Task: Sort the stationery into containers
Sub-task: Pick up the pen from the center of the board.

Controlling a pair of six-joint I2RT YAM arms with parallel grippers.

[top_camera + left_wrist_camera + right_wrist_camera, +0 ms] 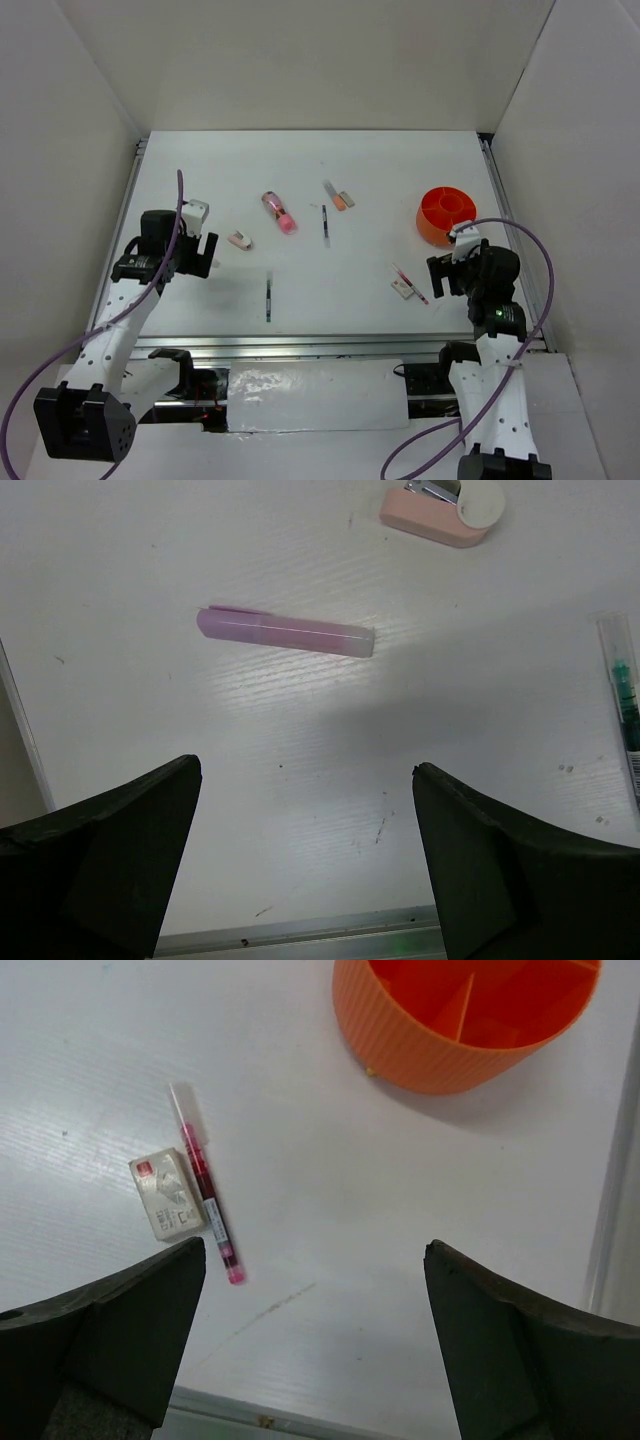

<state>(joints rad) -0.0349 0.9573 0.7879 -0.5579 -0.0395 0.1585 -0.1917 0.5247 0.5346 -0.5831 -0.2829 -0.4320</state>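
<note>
White table [380, 160], plain white walls [310, 60]

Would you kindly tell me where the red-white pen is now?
In the top view the red-white pen lies right of centre, alongside the white block, down-left of the orange tub.

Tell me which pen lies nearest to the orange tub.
The red pen, beside the white eraser; the dark pens and lilac pen lie farther left.
</note>
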